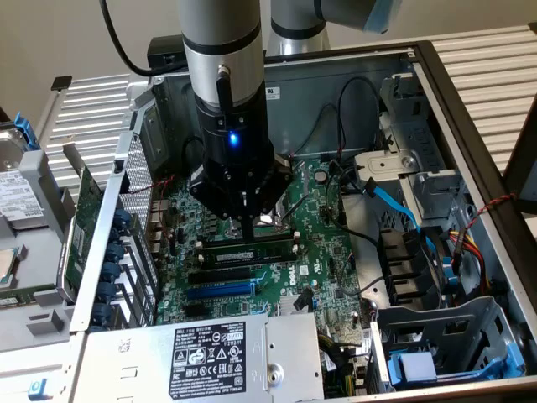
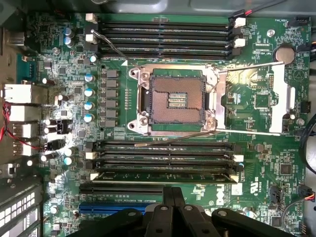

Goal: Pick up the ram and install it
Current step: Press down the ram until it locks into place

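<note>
The power supply (image 1: 205, 357) with its black label lies nearest. Behind it, the claw (image 1: 244, 225) hangs shut and empty just above the ram (image 1: 248, 250), which sits in a black memory slot (image 2: 163, 159) on the motherboard (image 1: 323, 231), beside the open CPU socket (image 2: 176, 100).

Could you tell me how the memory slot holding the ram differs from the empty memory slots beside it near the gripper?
The slot with the ram is filled by a green stick standing on edge; the empty memory slots show bare dark channels. The ram's slot lies closest to the shut gripper; the empty ones lie between it and the CPU socket. All run parallel, are equally long, and have white or black end latches.
</note>
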Action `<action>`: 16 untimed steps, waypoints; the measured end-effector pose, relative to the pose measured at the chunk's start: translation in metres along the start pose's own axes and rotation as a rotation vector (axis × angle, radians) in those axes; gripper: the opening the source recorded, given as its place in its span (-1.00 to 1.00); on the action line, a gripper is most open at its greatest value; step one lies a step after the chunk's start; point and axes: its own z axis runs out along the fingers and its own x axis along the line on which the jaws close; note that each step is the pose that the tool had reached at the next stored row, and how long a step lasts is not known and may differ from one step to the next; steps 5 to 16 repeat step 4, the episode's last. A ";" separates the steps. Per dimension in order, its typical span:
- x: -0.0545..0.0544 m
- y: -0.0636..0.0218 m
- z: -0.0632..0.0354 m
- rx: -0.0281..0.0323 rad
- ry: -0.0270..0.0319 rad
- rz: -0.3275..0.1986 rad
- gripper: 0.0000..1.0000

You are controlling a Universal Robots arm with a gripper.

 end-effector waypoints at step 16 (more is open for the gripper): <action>0.000 0.0000 0.0000 0.0001 0.0000 0.003 -0.80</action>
